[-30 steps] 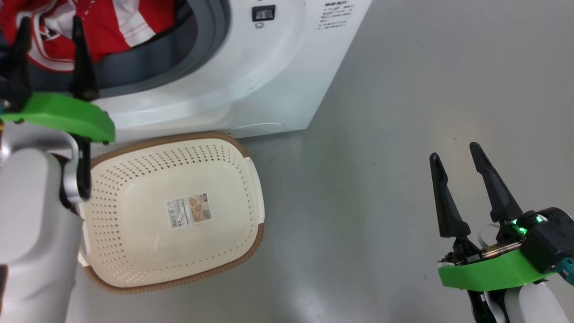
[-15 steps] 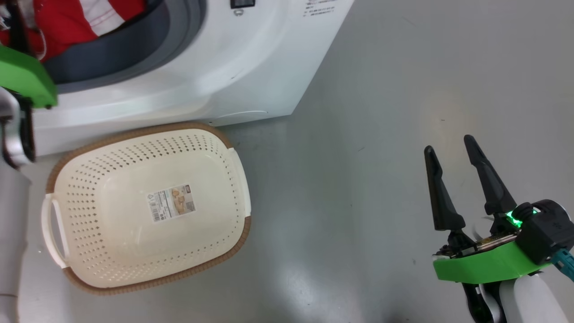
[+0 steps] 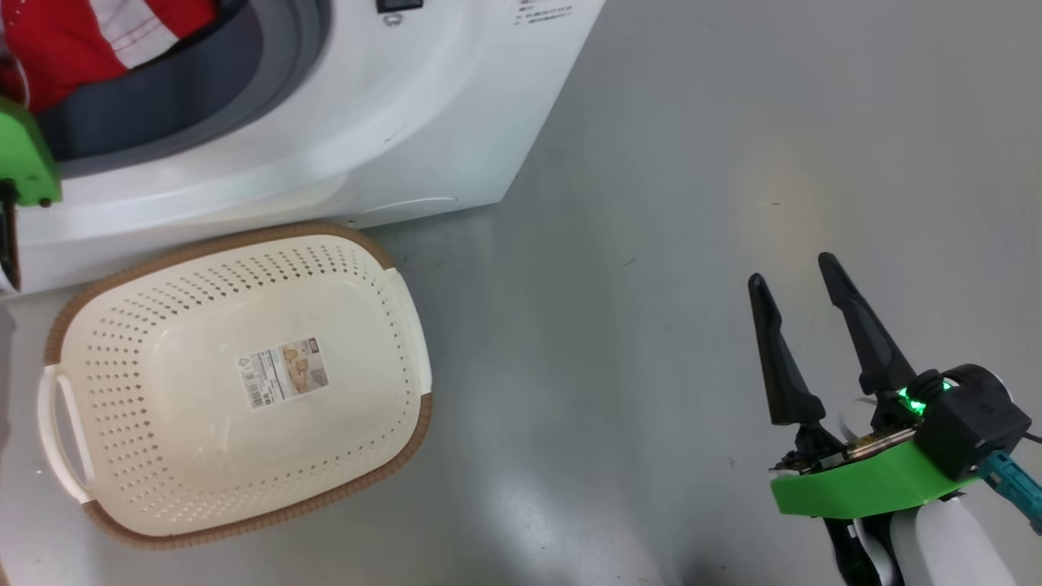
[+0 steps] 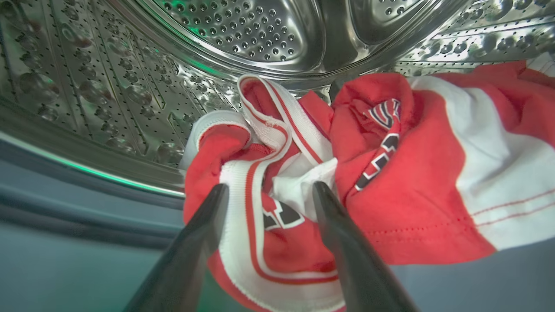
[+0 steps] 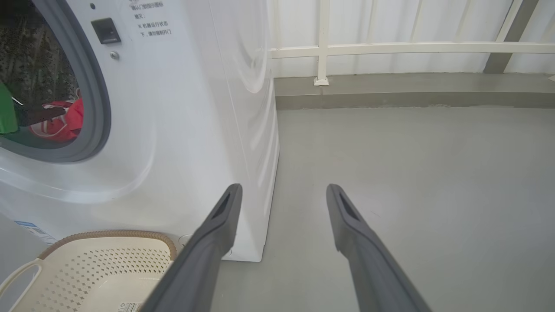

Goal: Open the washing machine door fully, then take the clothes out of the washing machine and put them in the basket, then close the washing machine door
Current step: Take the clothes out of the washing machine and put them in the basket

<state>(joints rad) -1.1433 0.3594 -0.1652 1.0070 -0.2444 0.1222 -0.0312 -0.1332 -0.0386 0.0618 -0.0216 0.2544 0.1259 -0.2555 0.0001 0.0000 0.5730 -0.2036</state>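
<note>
The white washing machine point(image 3: 366, 122) stands at the top left with its round mouth uncovered, a grey rubber ring point(image 3: 273, 73) running round the opening. Red clothes point(image 3: 57, 57) with white stripes lie inside, against the lower lip. Just in front of the machine's foot sits a cream basket point(image 3: 391, 456) with a brown rim, on the grey floor point(image 3: 651, 203). A paper label point(image 3: 282, 373) on its bottom is in plain sight, and there is a handle at each side. A green bracket point(image 3: 23, 163) pokes in at the left edge, before the machine's front. The right hand point(image 3: 791, 270) hangs over bare floor at the lower right, well apart from the basket, its two dark fingers spread and pointing up the picture.
</note>
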